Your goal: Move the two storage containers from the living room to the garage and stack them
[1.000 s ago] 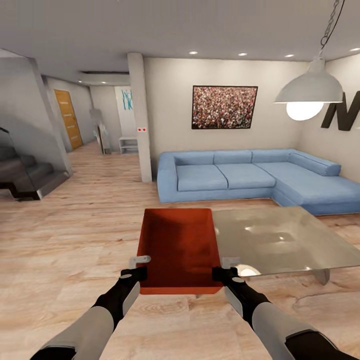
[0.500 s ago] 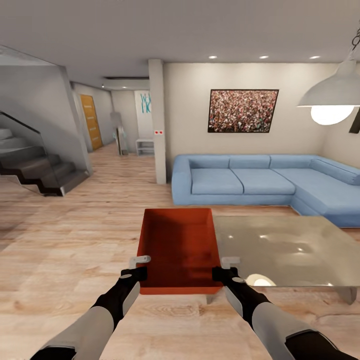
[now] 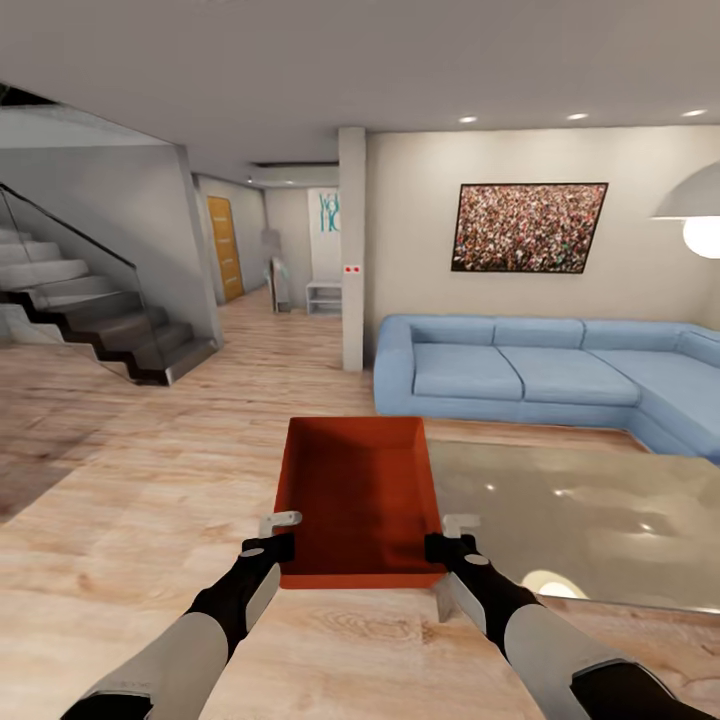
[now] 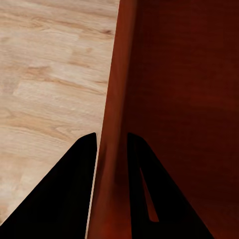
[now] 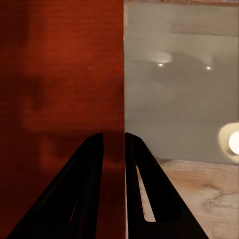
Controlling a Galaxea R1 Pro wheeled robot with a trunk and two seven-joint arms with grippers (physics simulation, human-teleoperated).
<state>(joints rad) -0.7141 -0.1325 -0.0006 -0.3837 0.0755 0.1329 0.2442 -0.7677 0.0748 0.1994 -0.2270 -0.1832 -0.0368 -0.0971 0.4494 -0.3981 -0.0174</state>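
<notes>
I hold one orange-red storage container (image 3: 355,495) in front of me above the light wood-plank floor of the living room. My left gripper (image 3: 278,535) is shut on its left wall, and my right gripper (image 3: 446,537) is shut on its right wall. In the left wrist view, the container wall (image 4: 115,119) runs between the two dark fingers (image 4: 74,189). Likewise in the right wrist view, the container wall (image 5: 123,79) passes between the fingers (image 5: 149,189). The container is empty.
A glass coffee table (image 3: 600,520) stands just right of the container. A blue corner sofa (image 3: 530,375) lines the far wall. A white pillar (image 3: 351,250) stands ahead, with a hallway and wooden door (image 3: 224,248) beyond. Stairs (image 3: 90,320) rise at the left.
The whole view has swung to the left: sofa, table and lamp have slid right and the stairs have come further in. Arms and container keep the same place in the picture.
</notes>
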